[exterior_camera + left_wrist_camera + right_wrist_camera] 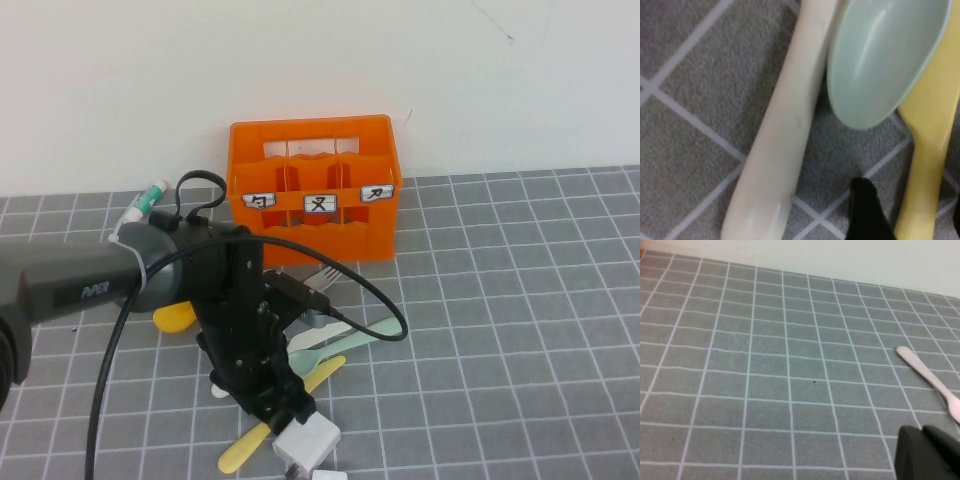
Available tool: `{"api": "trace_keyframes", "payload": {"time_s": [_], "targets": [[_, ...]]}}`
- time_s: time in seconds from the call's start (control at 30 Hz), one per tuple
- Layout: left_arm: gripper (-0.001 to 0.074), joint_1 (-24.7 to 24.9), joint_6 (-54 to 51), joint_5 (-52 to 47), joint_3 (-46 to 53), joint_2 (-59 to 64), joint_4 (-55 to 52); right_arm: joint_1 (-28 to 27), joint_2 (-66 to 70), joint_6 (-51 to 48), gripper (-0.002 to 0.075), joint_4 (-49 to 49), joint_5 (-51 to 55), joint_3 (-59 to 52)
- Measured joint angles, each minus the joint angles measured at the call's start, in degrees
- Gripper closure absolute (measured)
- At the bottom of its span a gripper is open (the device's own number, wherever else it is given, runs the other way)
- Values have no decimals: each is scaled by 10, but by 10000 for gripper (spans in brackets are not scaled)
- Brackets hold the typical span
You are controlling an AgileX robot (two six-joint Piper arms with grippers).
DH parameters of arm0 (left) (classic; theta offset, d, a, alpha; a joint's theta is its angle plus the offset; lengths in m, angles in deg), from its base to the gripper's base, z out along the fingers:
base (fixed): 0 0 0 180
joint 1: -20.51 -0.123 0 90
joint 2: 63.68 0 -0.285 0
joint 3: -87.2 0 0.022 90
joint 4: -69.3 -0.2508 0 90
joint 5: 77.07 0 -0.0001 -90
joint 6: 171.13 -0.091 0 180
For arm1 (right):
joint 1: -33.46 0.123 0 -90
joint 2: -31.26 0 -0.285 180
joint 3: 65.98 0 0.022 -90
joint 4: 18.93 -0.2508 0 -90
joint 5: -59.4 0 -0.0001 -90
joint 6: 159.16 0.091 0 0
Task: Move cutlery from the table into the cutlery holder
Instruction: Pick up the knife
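Observation:
The orange cutlery holder (315,190) stands at the back against the wall. My left gripper (272,388) is low over a pile of cutlery in front of it. In the left wrist view the left gripper (912,215) is open, with one dark finger (865,210) on each side of the yellow knife's (932,135) handle. The mint-green spoon (885,55) and the white knife (780,135) lie beside it. The high view shows the yellow knife (250,445), the spoon (365,333) and the grey-green fork (322,280). My right gripper (930,452) is shut and empty above the bare table (790,365).
A small white box (308,440) lies at the front edge by the yellow knife. A yellow object (175,317) shows behind the left arm, and a tube (145,205) lies at the back left. A pale cutlery piece (930,377) lies beyond the right gripper.

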Motion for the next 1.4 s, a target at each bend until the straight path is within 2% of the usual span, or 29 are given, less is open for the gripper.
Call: {"api": "trace_keyframes", "payload": {"time_s": [0.2, 0.53, 0.7, 1.0, 1.23, 1.4], "targets": [[436, 1, -1, 2, 0, 0, 0, 0, 0, 0, 729, 0, 0, 0], [604, 57, -22, 11, 0, 0, -33, 0, 0, 0, 729, 0, 0, 0], [629, 58, -14, 15, 0, 0, -41, 0, 0, 0, 729, 0, 0, 0], [615, 57, -40, 6, 0, 8, -6, 0, 0, 0, 729, 0, 0, 0], [472, 57, -45, -13, -6, 16, 7, 0, 0, 0, 729, 0, 0, 0], [428, 57, -48, -15, -6, 17, 13, 0, 0, 0, 729, 0, 0, 0]]}}
